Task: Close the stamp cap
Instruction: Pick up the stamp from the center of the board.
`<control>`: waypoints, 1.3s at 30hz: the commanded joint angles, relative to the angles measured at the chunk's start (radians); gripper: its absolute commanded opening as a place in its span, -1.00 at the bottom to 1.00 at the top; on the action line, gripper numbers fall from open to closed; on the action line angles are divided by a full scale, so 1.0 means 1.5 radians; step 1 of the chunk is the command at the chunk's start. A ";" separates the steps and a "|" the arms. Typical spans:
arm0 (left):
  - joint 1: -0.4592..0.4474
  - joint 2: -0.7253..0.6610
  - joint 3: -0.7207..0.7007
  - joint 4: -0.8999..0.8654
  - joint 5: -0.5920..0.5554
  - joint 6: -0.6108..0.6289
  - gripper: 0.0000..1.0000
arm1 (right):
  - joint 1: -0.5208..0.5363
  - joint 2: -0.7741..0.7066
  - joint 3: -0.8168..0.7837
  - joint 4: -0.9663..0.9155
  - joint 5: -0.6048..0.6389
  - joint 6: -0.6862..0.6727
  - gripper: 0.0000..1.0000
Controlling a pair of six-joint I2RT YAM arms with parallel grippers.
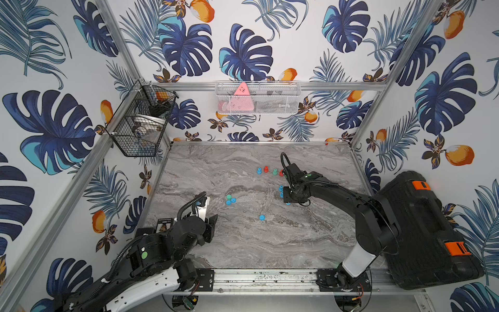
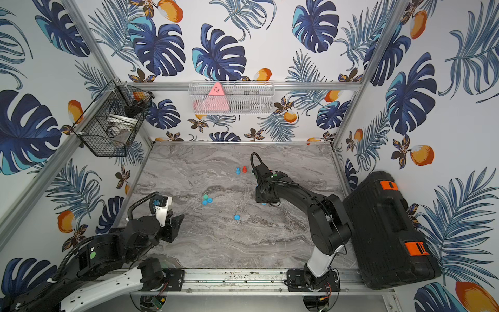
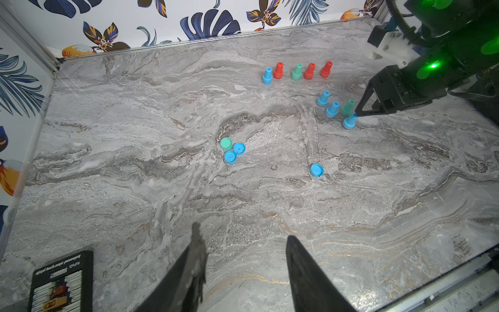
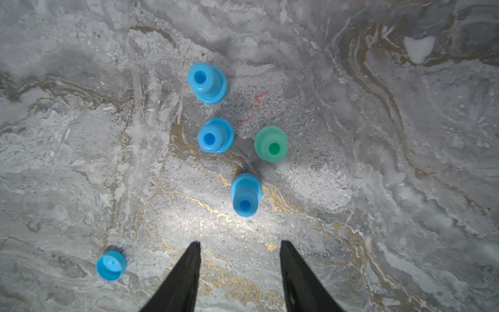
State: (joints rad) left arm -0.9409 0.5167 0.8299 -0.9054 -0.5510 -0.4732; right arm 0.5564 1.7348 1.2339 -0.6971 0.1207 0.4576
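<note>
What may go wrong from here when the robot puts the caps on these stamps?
1. The open right gripper hangs by a tight group; closing on the nearest blue stamp may tip the green stamp beside it.
2. The green cap seems to touch two blue caps; picking one may push the others away.

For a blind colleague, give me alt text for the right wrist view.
The open, empty right gripper points down at three blue stamps and a green stamp standing upright on a grey marbled table; a loose blue cap lies apart.
</note>
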 commanded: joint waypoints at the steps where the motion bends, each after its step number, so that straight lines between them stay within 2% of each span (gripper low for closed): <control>1: 0.000 0.005 0.000 0.003 -0.007 0.001 0.05 | -0.004 0.016 0.010 0.008 -0.010 -0.012 -0.01; 16: 0.000 0.005 0.000 0.003 -0.009 0.000 0.05 | -0.012 0.079 0.034 0.012 -0.005 -0.018 -0.14; 39: 0.000 0.000 -0.001 0.004 -0.009 0.001 0.05 | -0.014 0.094 0.021 0.016 -0.002 -0.017 -0.41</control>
State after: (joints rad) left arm -0.9409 0.5201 0.8299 -0.9054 -0.5533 -0.4732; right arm 0.5350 1.8744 1.2682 -0.6811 0.1150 0.4335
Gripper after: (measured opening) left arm 0.524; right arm 0.295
